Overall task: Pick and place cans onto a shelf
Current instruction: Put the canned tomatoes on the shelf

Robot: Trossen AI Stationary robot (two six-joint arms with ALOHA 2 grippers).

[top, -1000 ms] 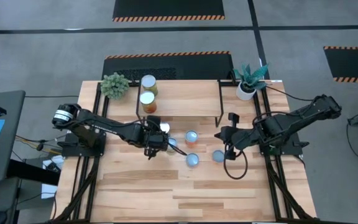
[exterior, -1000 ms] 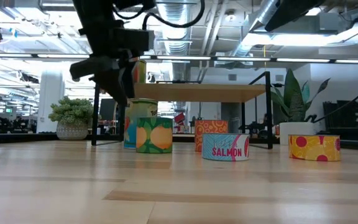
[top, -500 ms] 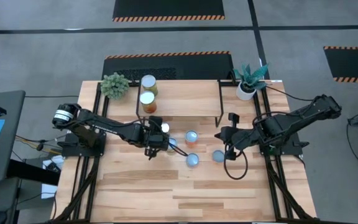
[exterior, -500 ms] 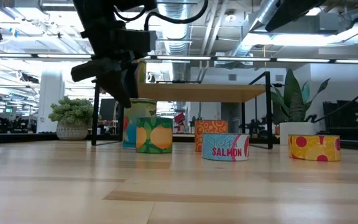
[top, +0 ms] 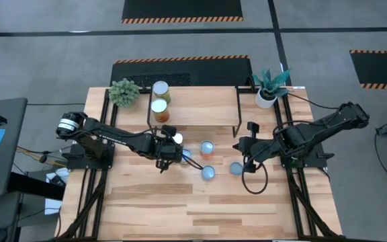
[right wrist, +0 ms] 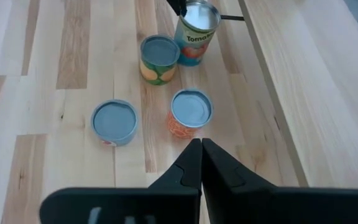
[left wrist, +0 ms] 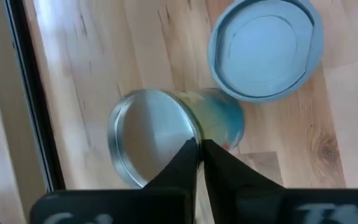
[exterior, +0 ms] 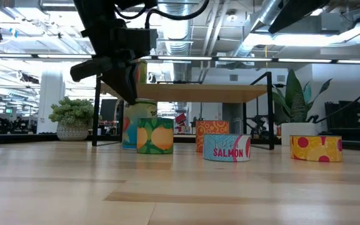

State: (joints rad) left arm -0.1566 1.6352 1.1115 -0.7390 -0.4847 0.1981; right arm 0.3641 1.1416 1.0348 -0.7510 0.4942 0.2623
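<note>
Two cans [top: 159,97] stand on the shelf [top: 200,107]. Several more stand on the table in front of it: a tall silver-topped tomato can [left wrist: 151,140], a green-and-yellow can [exterior: 155,135], an orange can [right wrist: 191,112], a salmon can [right wrist: 115,122] and a yellow red-dotted can [exterior: 316,149]. My left gripper [left wrist: 198,145] slants down over the tomato can, shut, its tips at the rim of the can's top. My right gripper [right wrist: 201,145] hangs shut above the table, right of the cans. My left gripper's shut fingertips [left wrist: 191,149] come slanting down from above onto the edge of the tomato can's top rim [left wrist: 190,127]. Nothing shows between the fingers. I cannot tell whether they touch the rim. The can stands upright on the table.
A green plant [top: 124,91] stands at the far left and a plant in a white pot [top: 267,87] at the far right. The shelf's black legs [exterior: 270,109] stand behind the cans. Bare tabletop [top: 200,208] lies toward the near edge.
My left gripper has stayed over the tomato can, and its fingers have shut together at the can's top.
</note>
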